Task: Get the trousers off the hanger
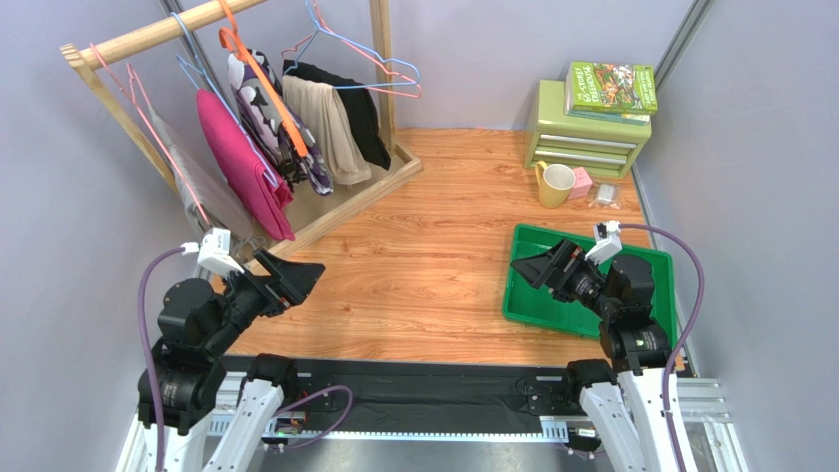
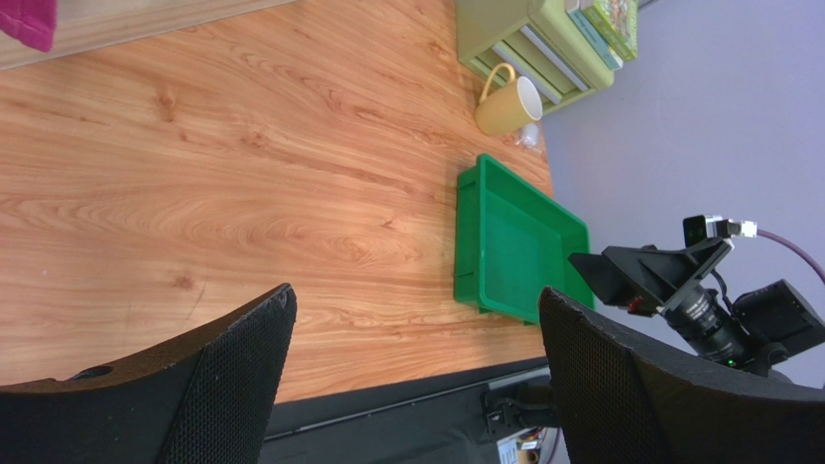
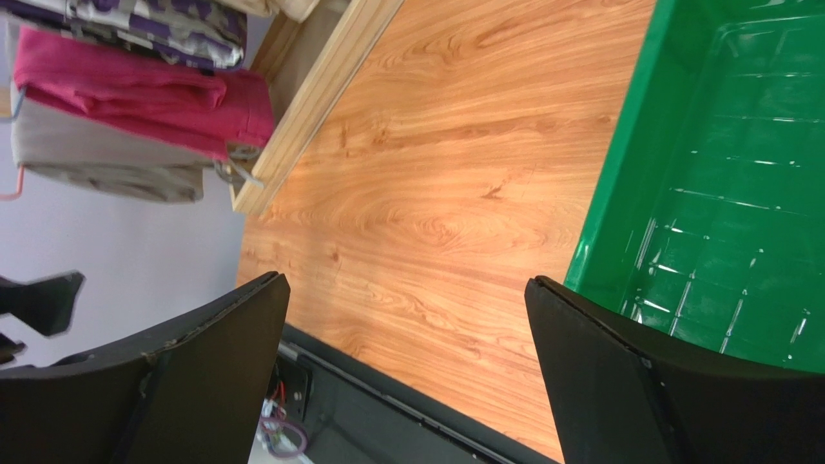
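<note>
Two pairs of trousers hang folded over hangers on the wooden rack (image 1: 158, 34) at the far left of the table: the magenta pair (image 1: 241, 162) on a blue hanger (image 1: 190, 67) and, just behind it, the camouflage pair (image 1: 258, 113) under an orange hanger (image 1: 266, 84). They are crowded between a pale grey garment (image 1: 202, 192) on the near side and the beige garment (image 1: 330, 128) and black garment (image 1: 359, 113) beyond, so neither pair has been taken off yet. The likely trouble is that crowding. A pinch aimed at the magenta cloth could catch the grey fabric with it, and a pull along the rail rather than off the bar could drag the hanger with the cloth, tangle it with its neighbours, or rock the light rack. A shallow grasp on folded cloth could also slip. Both arms are raised over the table. The left gripper (image 1: 295, 275), jaws wide apart and empty, points across the table just short of the rack's base board. The right gripper (image 1: 529, 270), likewise spread and empty, hovers over the near-left edge of the green tray (image 1: 591, 244), facing the rack and well apart from it.
</note>
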You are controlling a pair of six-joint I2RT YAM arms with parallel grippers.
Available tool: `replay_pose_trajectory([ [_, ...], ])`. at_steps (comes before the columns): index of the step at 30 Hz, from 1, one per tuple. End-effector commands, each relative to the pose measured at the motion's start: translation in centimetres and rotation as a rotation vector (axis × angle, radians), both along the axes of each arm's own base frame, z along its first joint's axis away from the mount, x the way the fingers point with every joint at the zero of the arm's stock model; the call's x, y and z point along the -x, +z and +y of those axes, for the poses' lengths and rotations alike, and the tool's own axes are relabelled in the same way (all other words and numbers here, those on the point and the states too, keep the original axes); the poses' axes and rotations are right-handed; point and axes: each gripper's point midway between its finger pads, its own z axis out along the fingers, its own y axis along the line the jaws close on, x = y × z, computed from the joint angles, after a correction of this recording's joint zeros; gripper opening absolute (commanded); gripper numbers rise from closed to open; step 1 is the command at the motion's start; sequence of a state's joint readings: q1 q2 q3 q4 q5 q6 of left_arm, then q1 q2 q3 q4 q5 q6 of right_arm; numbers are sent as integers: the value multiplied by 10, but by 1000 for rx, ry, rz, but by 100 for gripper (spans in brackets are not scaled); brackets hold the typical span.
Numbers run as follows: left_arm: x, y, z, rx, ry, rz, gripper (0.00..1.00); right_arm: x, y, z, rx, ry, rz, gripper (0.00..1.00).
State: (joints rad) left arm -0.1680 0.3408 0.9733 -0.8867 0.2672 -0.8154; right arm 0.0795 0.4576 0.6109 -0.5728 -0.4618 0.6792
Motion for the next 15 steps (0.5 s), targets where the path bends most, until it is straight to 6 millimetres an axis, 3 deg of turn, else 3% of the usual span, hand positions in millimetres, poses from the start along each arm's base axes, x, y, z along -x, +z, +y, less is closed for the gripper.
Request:
replay_pose_trajectory([
  [1, 0, 13, 14, -94, 49, 47, 99, -3, 9, 12, 16, 116, -80, 100],
  [3, 2, 29, 21, -118, 78, 37, 100, -7, 7, 11, 37, 115, -45, 99],
  [5, 0, 31, 30, -175, 108, 66, 99, -11, 3, 10, 70, 132, -22, 98],
  [6, 4, 50, 34, -186, 125, 26, 98, -13, 4, 10, 81, 137, -25, 98],
  [8, 1, 56, 47, -253, 172, 48, 97, -16, 10, 6, 116, 134, -43, 98],
  [9, 5, 79, 52, -259, 194, -5, 96, -18, 11, 7, 125, 142, -42, 98],
  [11, 1, 91, 61, -299, 237, -7, 96, -18, 21, 7, 141, 157, -64, 98],
  [12, 4, 110, 63, -298, 245, -58, 95, -17, 23, 10, 138, 172, -62, 98],
  [14, -5, 124, 62, -313, 242, -75, 95, -16, 32, 17, 126, 200, -79, 98],
  [15, -4, 141, 62, -302, 245, -114, 95, -13, 34, 23, 123, 223, -85, 98],
])
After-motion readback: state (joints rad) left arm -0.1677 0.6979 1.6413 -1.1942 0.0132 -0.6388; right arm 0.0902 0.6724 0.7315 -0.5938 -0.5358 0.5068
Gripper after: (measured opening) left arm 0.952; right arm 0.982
